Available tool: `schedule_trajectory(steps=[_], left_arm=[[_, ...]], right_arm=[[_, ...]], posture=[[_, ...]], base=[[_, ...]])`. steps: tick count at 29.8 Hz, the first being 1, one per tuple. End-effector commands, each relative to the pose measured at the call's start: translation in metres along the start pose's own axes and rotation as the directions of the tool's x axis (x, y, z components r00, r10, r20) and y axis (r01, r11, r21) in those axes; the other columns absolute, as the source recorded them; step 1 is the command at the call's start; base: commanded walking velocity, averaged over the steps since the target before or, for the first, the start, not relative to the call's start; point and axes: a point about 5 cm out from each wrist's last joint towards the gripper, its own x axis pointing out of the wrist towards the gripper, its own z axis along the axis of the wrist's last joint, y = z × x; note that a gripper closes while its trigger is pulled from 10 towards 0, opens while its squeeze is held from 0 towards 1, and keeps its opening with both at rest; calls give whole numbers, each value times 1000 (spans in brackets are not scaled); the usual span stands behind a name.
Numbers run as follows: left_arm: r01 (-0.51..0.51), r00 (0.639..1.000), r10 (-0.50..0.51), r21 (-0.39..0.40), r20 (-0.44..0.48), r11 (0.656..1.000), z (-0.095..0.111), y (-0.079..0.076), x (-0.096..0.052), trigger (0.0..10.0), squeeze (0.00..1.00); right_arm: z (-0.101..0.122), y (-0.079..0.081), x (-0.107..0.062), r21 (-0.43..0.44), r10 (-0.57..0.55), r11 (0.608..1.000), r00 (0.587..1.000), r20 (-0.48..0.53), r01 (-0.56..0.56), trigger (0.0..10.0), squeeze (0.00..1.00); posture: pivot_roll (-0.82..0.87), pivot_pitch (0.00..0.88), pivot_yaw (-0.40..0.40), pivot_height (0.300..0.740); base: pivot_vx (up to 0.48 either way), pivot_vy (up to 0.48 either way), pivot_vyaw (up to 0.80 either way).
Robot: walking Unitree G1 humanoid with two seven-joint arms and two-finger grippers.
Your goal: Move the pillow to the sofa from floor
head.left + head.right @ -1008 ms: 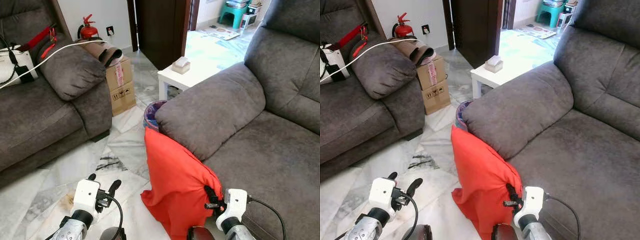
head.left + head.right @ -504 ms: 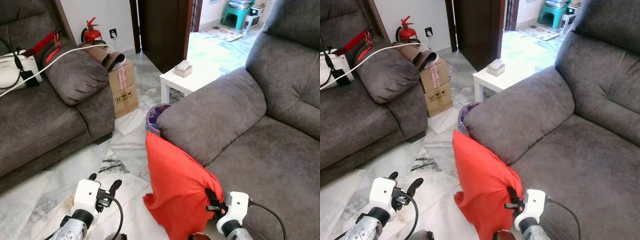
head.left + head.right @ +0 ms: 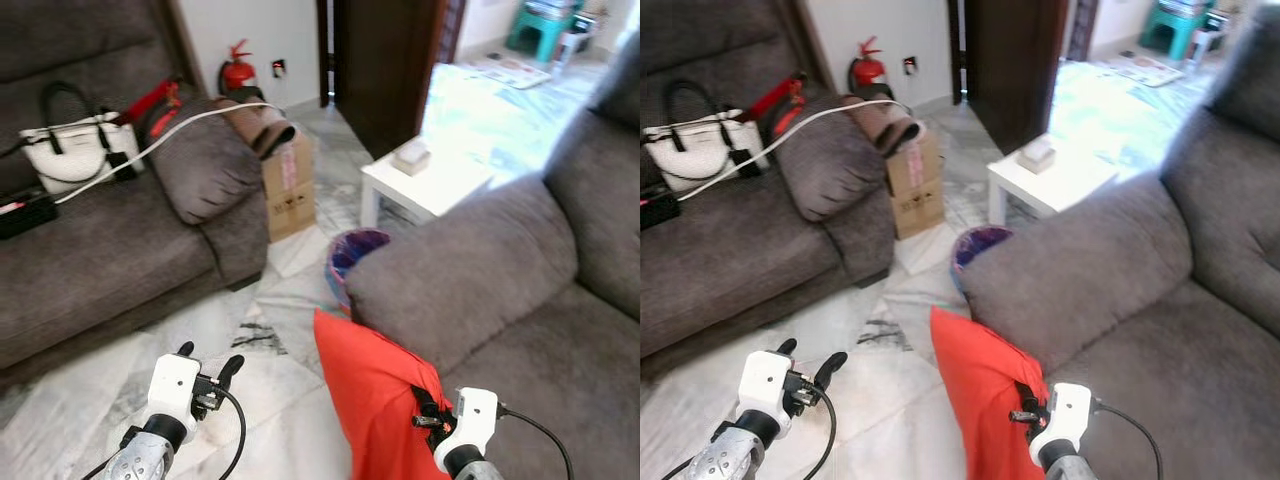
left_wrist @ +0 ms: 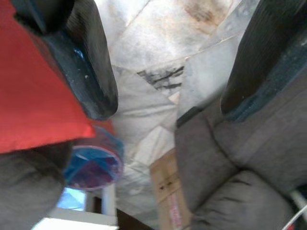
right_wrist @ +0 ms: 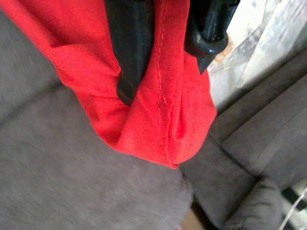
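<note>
Pillow: red pillow (image 3: 375, 400) stands on end against the front of the right sofa's (image 3: 560, 330) armrest, its upper corner beside the armrest's front edge.
Right gripper: right gripper (image 5: 163, 52) is clenched on a fold of the pillow's right edge; in the right wrist view one black finger (image 5: 132, 43) lies on the cloth and the red fabric bunches between the two.
Pillow to gripper: the pinched part is the pillow's upper right side, next to the sofa seat; the rest of the pillow hangs down and to the left of the gripper.
Left gripper: left gripper (image 3: 208, 366) hovers over the marble floor (image 3: 250, 320), released, fingers spread, well apart from the pillow.
Around: a blue-lined bin (image 3: 352, 258) sits on the floor just behind the pillow, at the armrest's front; a white table (image 3: 425, 185) stands beyond it; a cardboard box (image 3: 288, 185) leans by the left sofa (image 3: 110, 250), which carries a white bag (image 3: 68, 150).
Hidden: the pillow's lower end is cut off by the bottom of the head views, so whether it touches the floor cannot be told; the right wrist hides part of its right edge; the head views are somewhat blurred.
</note>
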Motion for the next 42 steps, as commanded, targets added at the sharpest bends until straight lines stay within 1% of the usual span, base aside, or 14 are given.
schedule_trajectory(steps=[1,9,13,18,24,27,32,34,35,36,37,38,39,42], left_arm=[[-5,999,5,-2,-36,1000,-8,4,-5,10000,0],[35,998,-35,6,-45,999,-6,5,-3,10000,0],[27,998,-26,6,-48,1000,-6,9,-4,10000,0],[26,998,-26,2,-51,1000,-6,9,-5,10000,0],[31,998,-31,0,-50,1000,-5,8,-4,10000,0],[34,998,-34,1,-50,999,-4,8,-3,10000,0],[82,994,-81,19,-69,996,-3,10,-4,10000,0],[113,990,-110,34,-86,993,-4,13,-6,10000,0],[134,986,-129,45,-101,990,-5,16,-7,10000,0],[151,983,-144,56,-110,987,-6,18,-9,10000,0],[168,980,-160,69,-117,983,-5,21,-10,10000,0],[168,980,-160,69,-117,983,-5,21,-10,10000,0],[181,978,-172,77,-119,980,-3,22,-10,10000,0],[236,965,-223,86,-136,968,0,23,-10,10000,0]], right_arm=[[18,8,10,-28,63,998,995,79,-61,10000,0],[23,21,14,-178,280,944,960,-14,-278,10000,0],[32,17,16,-250,303,920,953,-29,-300,10000,0],[53,-12,19,-171,82,983,992,93,-65,10000,0],[54,-20,15,6,-19,1000,985,173,18,10000,0],[49,-18,13,17,-21,1000,986,166,18,10000,0],[37,-7,11,-101,109,990,991,80,-101,10000,0],[30,-3,9,-193,190,963,982,-9,-188,10000,0],[23,-3,8,-293,217,926,970,-106,-239,10000,0],[17,-4,6,-370,228,883,954,-196,-287,10000,0],[11,-5,1,-474,262,792,915,-307,-386,10000,0],[11,-5,1,-474,262,792,915,-307,-386,10000,0],[11,-5,-1,-494,289,759,899,-330,-425,10000,0],[21,-5,0,-484,337,753,893,-298,-446,10000,0]], posture=[[4,85,48,740],[18,98,54,740],[28,110,57,740],[26,118,64,740],[31,125,75,740],[33,125,80,740],[42,127,90,740],[44,126,93,740],[44,125,93,740],[44,125,93,740],[44,125,93,740],[44,125,93,740],[50,122,93,740],[50,122,93,740]], base=[[0,0,0],[0,0,0],[0,0,0],[0,0,0],[0,0,0],[0,0,0],[0,0,0],[0,0,0],[0,0,0],[0,0,0],[0,0,0],[0,0,0],[0,0,0],[0,0,0]])
